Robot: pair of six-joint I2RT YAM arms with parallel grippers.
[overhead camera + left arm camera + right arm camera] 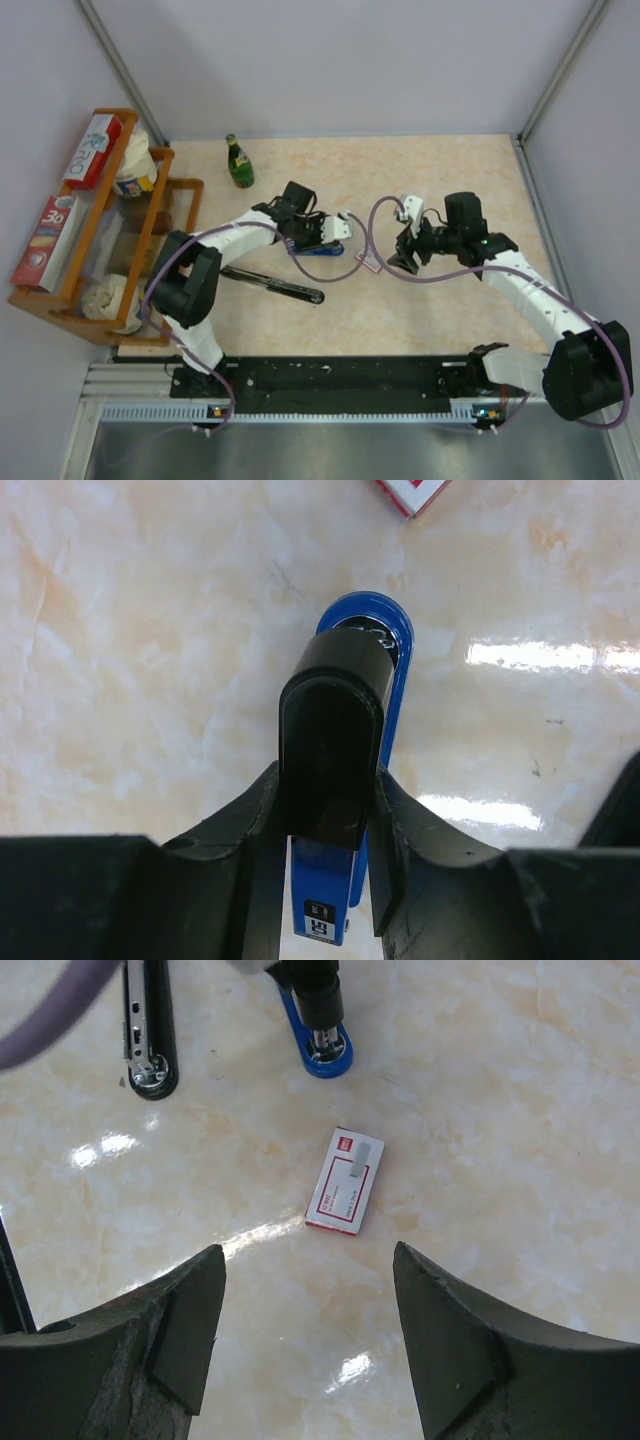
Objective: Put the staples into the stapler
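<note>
A stapler (330, 232) with a blue base and a black top lies mid-table. My left gripper (312, 228) is shut on it. In the left wrist view both fingers (392, 820) of the left gripper (328, 792) press the sides of the black top of the stapler (335, 740), with the blue base showing beneath. The staples (345, 1181), a small flat white box with a red border, lie on the table ahead of my right gripper (308, 1260), which stands open and empty above the surface. From above, the staples (368, 263) lie between the stapler and the right gripper (403, 262).
A long black stapler (272, 284) lies flat in front of the left arm, and its end (148, 1035) shows in the right wrist view. A green bottle (239, 162) stands at the back. A wooden rack (170, 205) with boxes fills the left side.
</note>
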